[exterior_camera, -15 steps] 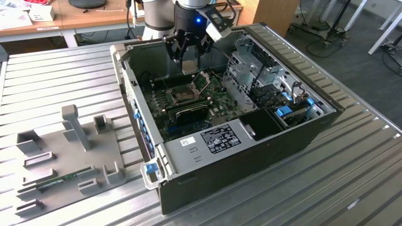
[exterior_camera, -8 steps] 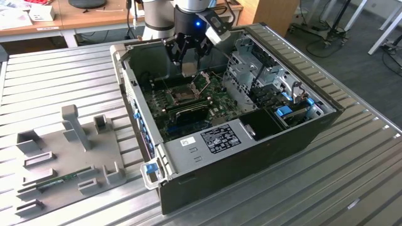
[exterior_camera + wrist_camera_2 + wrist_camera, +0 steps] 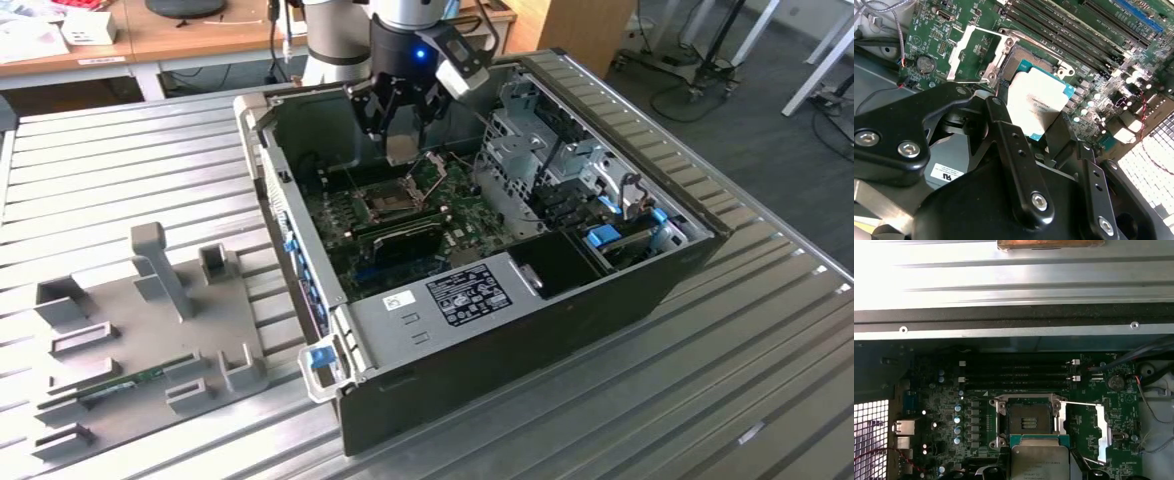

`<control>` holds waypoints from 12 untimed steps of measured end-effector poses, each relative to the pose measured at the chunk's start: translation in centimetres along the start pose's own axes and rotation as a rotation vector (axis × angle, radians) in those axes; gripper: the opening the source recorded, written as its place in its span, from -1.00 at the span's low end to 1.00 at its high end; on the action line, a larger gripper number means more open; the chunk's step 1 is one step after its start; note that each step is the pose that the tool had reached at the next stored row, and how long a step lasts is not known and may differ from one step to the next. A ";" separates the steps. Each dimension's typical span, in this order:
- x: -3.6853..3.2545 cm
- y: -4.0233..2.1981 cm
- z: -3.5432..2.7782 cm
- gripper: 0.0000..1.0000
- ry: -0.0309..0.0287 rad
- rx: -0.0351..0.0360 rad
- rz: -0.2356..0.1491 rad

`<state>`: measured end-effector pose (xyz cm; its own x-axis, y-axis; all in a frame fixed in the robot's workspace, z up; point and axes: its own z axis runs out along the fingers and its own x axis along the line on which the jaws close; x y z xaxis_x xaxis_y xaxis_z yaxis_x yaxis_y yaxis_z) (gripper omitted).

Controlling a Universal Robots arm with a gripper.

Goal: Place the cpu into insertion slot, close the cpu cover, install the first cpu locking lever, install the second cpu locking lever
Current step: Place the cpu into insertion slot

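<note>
The gripper pinches the cpu in its jaws. In the exterior view the insertion slot lies at its six o'clock; I reckon a crooked landing could bend pins.

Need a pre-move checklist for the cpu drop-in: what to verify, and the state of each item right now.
1. cpu gripped by the end effector: ok, it is clamped at its sides.
2. cpu cover swung open, off the socket: ok.
3. insertion slot free of anything lying in it: ok, the contact field is bare.
4. cpu edges parallel to the slot frame: ok, judging by the first wrist view.
5. cpu seated: not ok, it hangs above the slot and does not touch it.
6. Corner keying matched to the slot: cannot tell.
</note>
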<state>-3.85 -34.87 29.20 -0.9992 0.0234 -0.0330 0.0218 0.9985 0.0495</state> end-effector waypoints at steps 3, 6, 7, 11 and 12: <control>0.01 -0.01 0.22 0.08 0.0001 0.0002 0.000; 0.01 -0.02 0.28 0.08 0.0001 0.0003 0.000; 0.01 -0.02 0.34 0.08 0.0001 0.0003 0.000; 0.01 -0.02 0.42 0.08 -0.0001 -0.0002 0.000; 0.02 -0.02 0.47 0.08 0.0000 -0.0001 0.000</control>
<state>-3.85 -34.87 28.73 -0.9992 0.0234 -0.0330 0.0217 0.9985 0.0496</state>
